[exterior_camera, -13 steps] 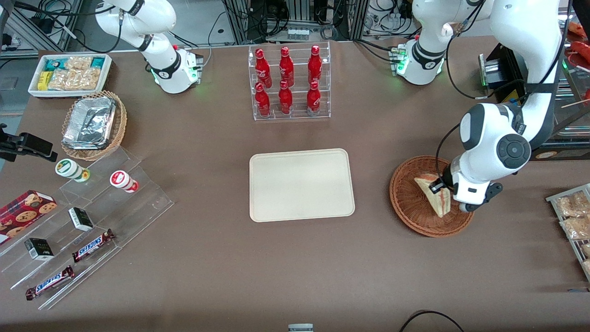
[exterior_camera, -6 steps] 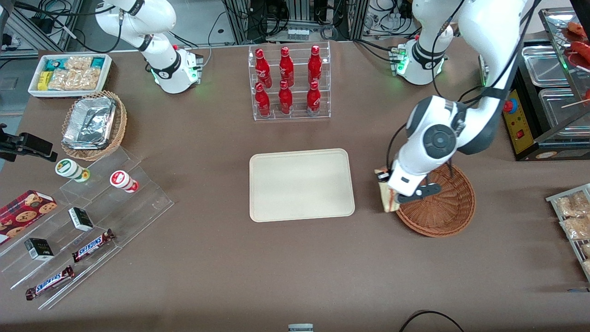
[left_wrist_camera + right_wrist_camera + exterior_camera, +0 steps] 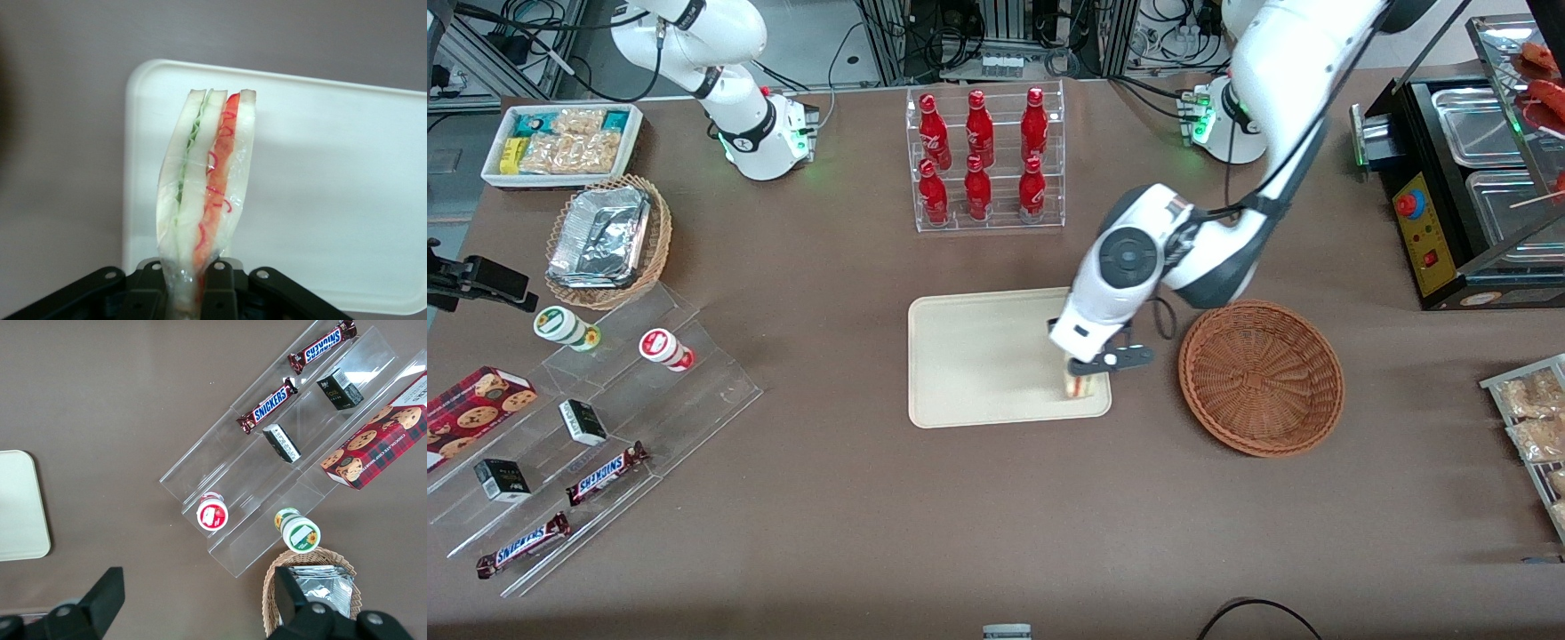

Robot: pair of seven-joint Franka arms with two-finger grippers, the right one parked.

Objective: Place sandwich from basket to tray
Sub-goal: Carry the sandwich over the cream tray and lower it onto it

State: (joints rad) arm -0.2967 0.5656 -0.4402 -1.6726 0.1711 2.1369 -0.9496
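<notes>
Gripper (image 3: pixel 1082 371) pinching the wrapped sandwich (image 3: pixel 205 193) on edge, striped filling outward, just above the tray (image 3: pixel 969 356) at its corner nearest the basket (image 3: pixel 1261 377), which sits beside the tray toward the working arm's end.

Sandwich (image 3: pixel 205 193) upright above tray (image 3: pixel 978 356)
</notes>
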